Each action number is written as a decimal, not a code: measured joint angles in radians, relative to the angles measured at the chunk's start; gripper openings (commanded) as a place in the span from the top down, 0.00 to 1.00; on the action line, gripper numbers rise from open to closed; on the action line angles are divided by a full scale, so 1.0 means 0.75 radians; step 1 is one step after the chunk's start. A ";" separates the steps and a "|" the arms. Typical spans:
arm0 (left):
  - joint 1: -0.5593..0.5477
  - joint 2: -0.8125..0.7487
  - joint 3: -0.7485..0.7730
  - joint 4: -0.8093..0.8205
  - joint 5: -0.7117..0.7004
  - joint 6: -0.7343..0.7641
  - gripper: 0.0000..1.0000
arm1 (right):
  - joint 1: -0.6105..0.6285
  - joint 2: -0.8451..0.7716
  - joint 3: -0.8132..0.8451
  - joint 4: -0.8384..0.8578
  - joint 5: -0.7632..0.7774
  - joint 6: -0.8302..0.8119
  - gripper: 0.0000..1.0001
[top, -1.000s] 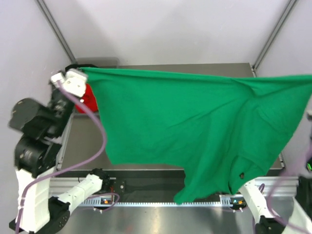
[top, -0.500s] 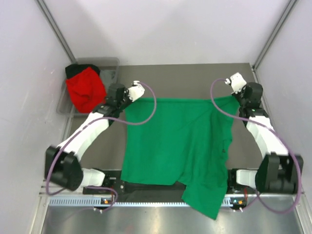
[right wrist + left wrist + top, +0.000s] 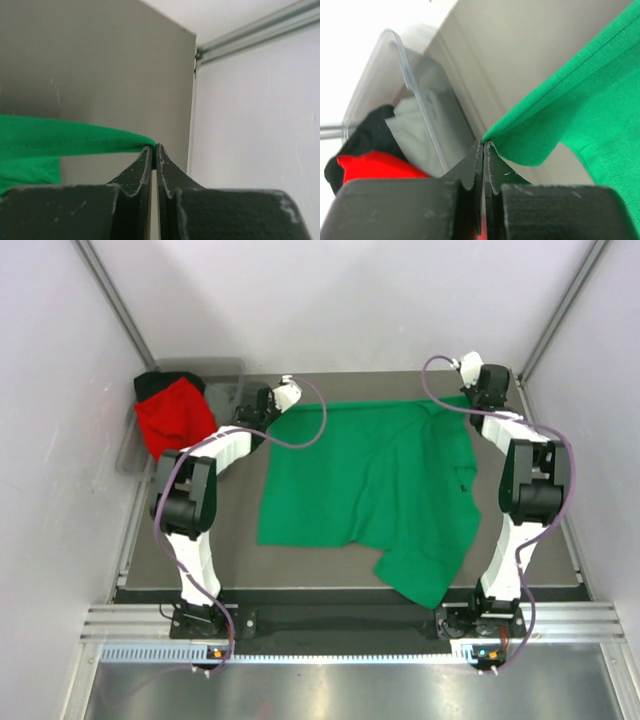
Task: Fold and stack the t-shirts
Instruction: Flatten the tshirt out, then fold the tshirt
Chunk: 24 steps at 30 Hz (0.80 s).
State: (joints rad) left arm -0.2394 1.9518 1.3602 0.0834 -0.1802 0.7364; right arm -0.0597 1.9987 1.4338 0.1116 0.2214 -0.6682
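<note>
The bright green t-shirt (image 3: 370, 480) is stretched between my grippers, its far edge held just above the table, with a wrinkled fold down its right side and a flap reaching toward the near edge. My left gripper (image 3: 274, 412) is shut on its far left corner, and the left wrist view shows the pinched hem (image 3: 520, 135) at the gripper (image 3: 483, 145). My right gripper (image 3: 470, 398) is shut on the far right corner, and the right wrist view shows the cloth (image 3: 60, 140) clamped at the gripper (image 3: 154, 147). The red t-shirt (image 3: 175, 422) and the black t-shirt (image 3: 150, 385) lie bunched in the bin.
The grey plastic bin (image 3: 225, 375) stands at the table's far left corner, close to my left gripper; it also shows in the left wrist view (image 3: 415, 95). The enclosure wall (image 3: 250, 125) and a metal frame post are right beside my right gripper.
Both arms have carried the green shirt from high in the air down and away from the bases. Only its nearer part now lies on the table, and both grippers sit low near the far edge.
</note>
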 measured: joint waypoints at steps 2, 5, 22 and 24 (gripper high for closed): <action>0.003 0.063 0.055 0.038 -0.007 0.000 1.00 | 0.001 0.070 0.083 0.010 0.006 0.014 1.00; 0.006 0.167 0.142 0.103 -0.035 0.004 1.00 | 0.006 0.169 0.197 0.004 0.013 0.038 1.00; -0.042 0.362 0.365 0.433 -0.036 0.115 1.00 | 0.070 0.215 0.273 -0.008 0.088 0.090 1.00; -0.058 0.372 0.387 0.455 -0.036 0.131 1.00 | 0.070 0.214 0.273 -0.007 0.096 0.090 1.00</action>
State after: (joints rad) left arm -0.2829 2.2307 1.6501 0.4244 -0.2070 0.8345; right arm -0.0074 2.1593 1.6382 0.1066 0.2932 -0.6010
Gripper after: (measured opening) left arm 0.012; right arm 0.011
